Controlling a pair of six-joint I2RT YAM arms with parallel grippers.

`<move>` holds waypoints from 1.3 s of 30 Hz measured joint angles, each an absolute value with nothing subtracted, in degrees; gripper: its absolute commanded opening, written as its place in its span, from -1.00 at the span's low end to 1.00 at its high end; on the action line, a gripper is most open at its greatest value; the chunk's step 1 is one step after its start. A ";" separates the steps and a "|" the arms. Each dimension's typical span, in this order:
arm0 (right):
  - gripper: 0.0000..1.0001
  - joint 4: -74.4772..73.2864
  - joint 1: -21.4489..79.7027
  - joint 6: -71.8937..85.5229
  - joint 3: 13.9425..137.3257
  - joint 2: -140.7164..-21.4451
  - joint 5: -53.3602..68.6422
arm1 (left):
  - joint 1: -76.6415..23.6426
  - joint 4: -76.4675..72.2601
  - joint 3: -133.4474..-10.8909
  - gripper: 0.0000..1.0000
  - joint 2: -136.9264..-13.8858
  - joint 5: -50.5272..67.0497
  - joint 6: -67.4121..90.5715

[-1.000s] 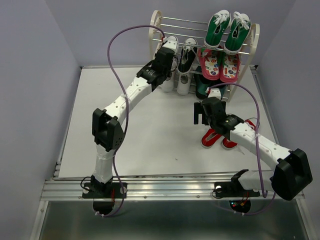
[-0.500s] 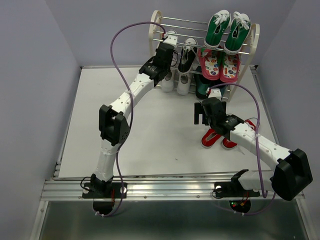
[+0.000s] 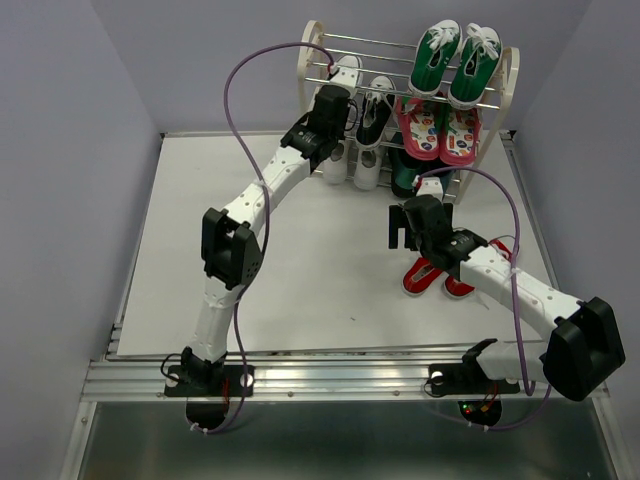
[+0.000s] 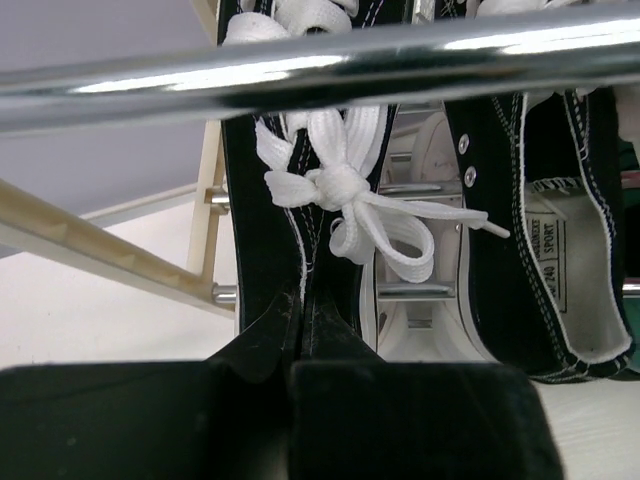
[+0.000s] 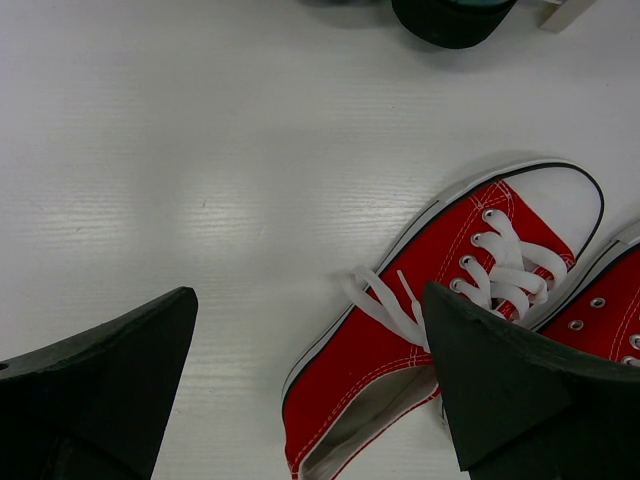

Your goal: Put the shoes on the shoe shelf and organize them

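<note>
My left gripper (image 3: 335,103) is at the left end of the shoe shelf (image 3: 312,50), shut on the heel of a black sneaker (image 3: 345,72) with a white toe cap. In the left wrist view my left gripper (image 4: 300,320) pinches that sneaker (image 4: 270,220) under a silver rod (image 4: 300,70). The second black sneaker (image 3: 375,110) lies on the shelf beside it (image 4: 540,250). Two white sneakers (image 3: 350,168) sit on the tier below. The red pair (image 3: 440,278) lies on the table. My right gripper (image 3: 405,225) hangs open above a red sneaker (image 5: 420,320), empty.
Green sneakers (image 3: 455,62) fill the top right of the shelf and pink patterned slippers (image 3: 438,130) the tier below them. A dark shoe toe (image 5: 450,15) shows at the shelf's foot. The cream side frame (image 4: 100,260) is left of the held sneaker. The white table (image 3: 250,250) spreads in front.
My left arm has pushed the black sneaker a little further up and back into the shelf's left side. The right arm and the red pair have not moved.
</note>
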State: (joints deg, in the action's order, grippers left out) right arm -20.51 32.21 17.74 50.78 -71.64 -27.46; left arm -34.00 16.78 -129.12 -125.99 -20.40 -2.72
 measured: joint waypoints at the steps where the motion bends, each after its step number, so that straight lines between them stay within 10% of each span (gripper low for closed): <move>1: 1.00 -20.49 32.21 17.74 50.78 -71.66 -27.46 | -34.00 16.56 -129.91 -1.00 -126.48 -20.34 -2.87; 32: 1.00 -20.49 32.21 17.74 50.78 -72.10 -28.10 | -33.23 9.85 -133.84 -0.97 -132.29 -21.52 -3.92; 39: 1.00 -20.49 32.21 17.72 50.78 -72.53 -28.34 | -33.21 9.19 -134.06 -0.52 -132.62 -21.87 -4.05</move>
